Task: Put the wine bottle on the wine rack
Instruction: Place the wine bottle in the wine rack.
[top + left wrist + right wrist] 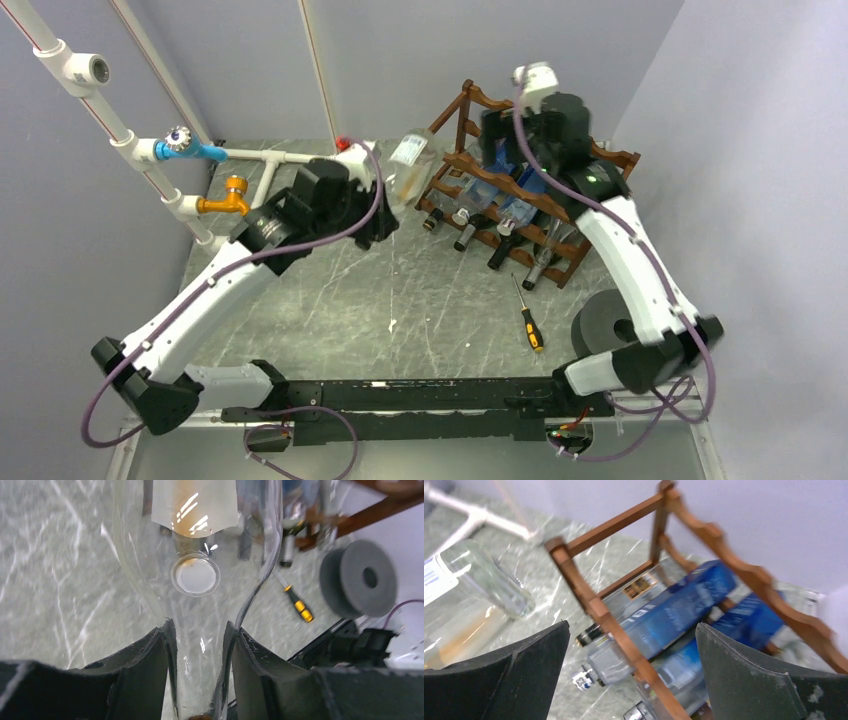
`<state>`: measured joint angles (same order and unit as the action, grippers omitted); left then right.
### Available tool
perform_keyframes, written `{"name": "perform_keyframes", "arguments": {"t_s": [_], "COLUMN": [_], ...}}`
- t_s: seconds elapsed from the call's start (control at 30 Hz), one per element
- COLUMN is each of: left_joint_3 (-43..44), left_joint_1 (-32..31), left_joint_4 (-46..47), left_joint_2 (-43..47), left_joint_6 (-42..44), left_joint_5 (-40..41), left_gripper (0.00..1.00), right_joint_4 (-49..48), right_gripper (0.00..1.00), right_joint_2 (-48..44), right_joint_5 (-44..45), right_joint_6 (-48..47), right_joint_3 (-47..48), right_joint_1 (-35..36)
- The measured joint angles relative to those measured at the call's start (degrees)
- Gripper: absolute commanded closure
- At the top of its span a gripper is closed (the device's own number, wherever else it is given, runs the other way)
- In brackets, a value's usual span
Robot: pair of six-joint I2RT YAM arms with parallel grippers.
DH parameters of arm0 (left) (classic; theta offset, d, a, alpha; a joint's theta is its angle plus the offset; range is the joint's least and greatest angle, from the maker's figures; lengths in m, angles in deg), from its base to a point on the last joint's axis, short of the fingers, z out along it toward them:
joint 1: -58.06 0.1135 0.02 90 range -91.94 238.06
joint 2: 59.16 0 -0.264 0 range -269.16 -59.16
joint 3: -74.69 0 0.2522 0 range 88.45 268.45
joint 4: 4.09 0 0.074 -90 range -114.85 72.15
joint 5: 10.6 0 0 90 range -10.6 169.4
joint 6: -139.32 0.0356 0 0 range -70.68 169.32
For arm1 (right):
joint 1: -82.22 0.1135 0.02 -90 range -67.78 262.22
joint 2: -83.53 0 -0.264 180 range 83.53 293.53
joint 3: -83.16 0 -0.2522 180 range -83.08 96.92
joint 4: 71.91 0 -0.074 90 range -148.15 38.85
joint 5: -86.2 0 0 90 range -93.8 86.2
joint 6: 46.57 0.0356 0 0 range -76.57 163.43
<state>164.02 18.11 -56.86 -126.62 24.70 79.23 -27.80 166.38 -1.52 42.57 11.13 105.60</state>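
The desk [400,300] is hemmed in by pale walls at the back and on the right, and white pipes [270,160] with a blue and an orange fitting run along the left. The most open stretch is the bare marbled top in the middle, between the two arms. A screwdriver [528,318] and a grey foam roll [605,325] lie toward the near right. The wine rack [520,195] stands in the back right corner, close to both walls. It has dark reddish-brown wood and wavy rails, and its lower tiers hold several bottles [684,605], two with blue labels, their necks pointing out toward the open desk. The wine bottle [408,160] is clear glass with a pale label. It hangs tilted in the air just off the rack's left end, base toward the rack; I cannot tell if it touches the wood. The left arm reaches up from the near left corner in a long bend, and the left claw [200,627] is clamped tight on the bottle's neck. The right arm rises from the near right and leans in over the top of the rack. The right claw [631,630] has its fingers [764,675] spread wide, with nothing between them.
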Motion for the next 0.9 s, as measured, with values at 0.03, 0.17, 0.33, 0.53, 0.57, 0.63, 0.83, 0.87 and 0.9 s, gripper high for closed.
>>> {"name": "perform_keyframes", "arguments": {"t_s": [0.03,0.17,0.33,0.53,0.57,0.63,0.83,0.87,0.9], "left_joint_3": [3.4,16.3,30.9,42.8,44.1,46.4,50.1,50.2,50.2], "left_joint_1": [0.0,0.8,1.5,1.8,1.9,1.9,2.0,2.0,2.0], "left_joint_4": [-0.1,0.3,1.8,1.8,1.8,1.6,2.9,3.2,3.8], "left_joint_2": [-1.9,-10.8,-23.5,-35.8,-37.6,-40.8,-47.6,-48.3,-48.9], "left_joint_6": [0.0,0.0,0.6,4.4,5.2,7.0,10.5,10.7,11.0], "left_joint_5": [-0.5,-2.7,-4.9,-5.0,-4.9,-4.5,-4.4,-4.4,-4.3], "left_gripper": [1.0,1.0,1.0,1.0,1.0,1.0,1.0,1.0,1.0], "right_joint_4": [-0.2,-1.6,-3.1,-3.0,-3.0,-3.0,-3.0,-3.0,-3.0], "right_gripper": [0.01,0.01,0.01,0.01,0.01,0.01,0.01,0.01,0.01], "right_joint_2": [-2.1,-11.3,-19.0,-19.1,-19.1,-19.1,-19.8,-20.0,-20.1], "right_joint_5": [1.8,7.3,11.3,13.0,13.4,14.2,16.0,16.2,16.4], "right_joint_6": [0.8,3.1,4.1,4.1,4.1,3.9,3.4,3.3,3.2], "right_joint_3": [-0.1,-2.3,-6.8,-9.0,-9.3,-9.9,-10.6,-10.7,-10.8], "right_joint_1": [-0.5,-2.7,-3.1,-3.1,-3.1,-3.1,-3.1,-3.1,-3.1]}}
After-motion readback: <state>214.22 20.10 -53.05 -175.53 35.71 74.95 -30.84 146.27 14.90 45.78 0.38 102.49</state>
